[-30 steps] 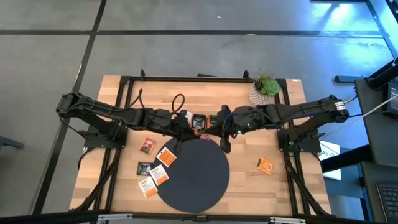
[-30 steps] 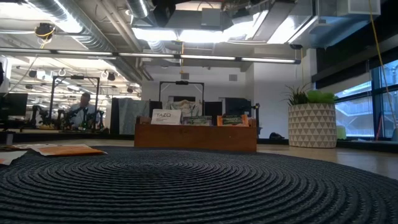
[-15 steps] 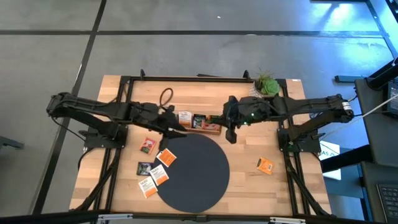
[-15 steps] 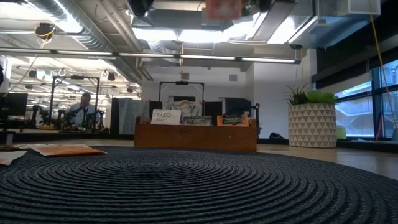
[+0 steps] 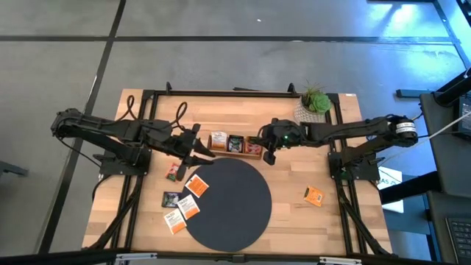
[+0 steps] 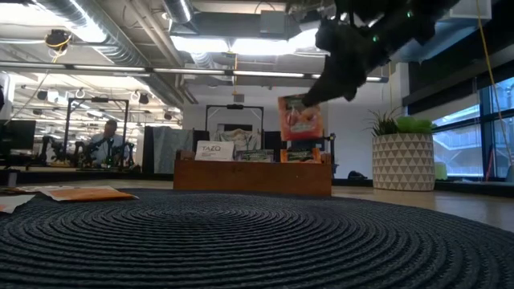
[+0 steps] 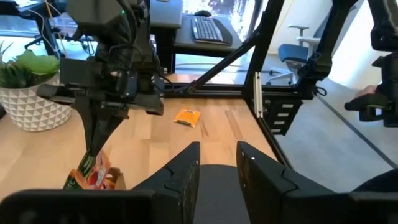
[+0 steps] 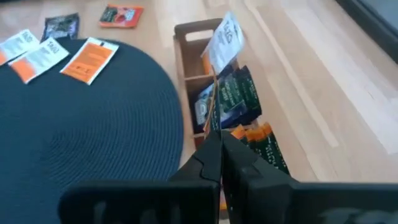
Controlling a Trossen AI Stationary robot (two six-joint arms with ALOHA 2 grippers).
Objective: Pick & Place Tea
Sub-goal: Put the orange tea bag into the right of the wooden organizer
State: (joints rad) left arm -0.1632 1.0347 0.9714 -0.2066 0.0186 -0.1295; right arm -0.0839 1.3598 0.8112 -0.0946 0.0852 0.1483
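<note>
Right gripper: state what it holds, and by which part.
The right gripper is shut on a red sachet, pinched at its upper edge so it hangs above the tray. The left gripper is open and holds nothing.

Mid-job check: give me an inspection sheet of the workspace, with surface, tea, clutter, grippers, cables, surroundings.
Surface: wooden table with a dark round mat in the middle.
Job's things: red sachet hangs from the right gripper above the wooden tray, whose compartments already hold sachets. Loose sachets lie by the mat's left edge, one orange sachet to its right.
Clutter: potted plant at the far right corner.
Grippers: right gripper shut on the red sachet; left gripper open, empty, left of the tray.
Cables: cable loops on the left arm.
Surroundings: a person at a distant desk.
</note>
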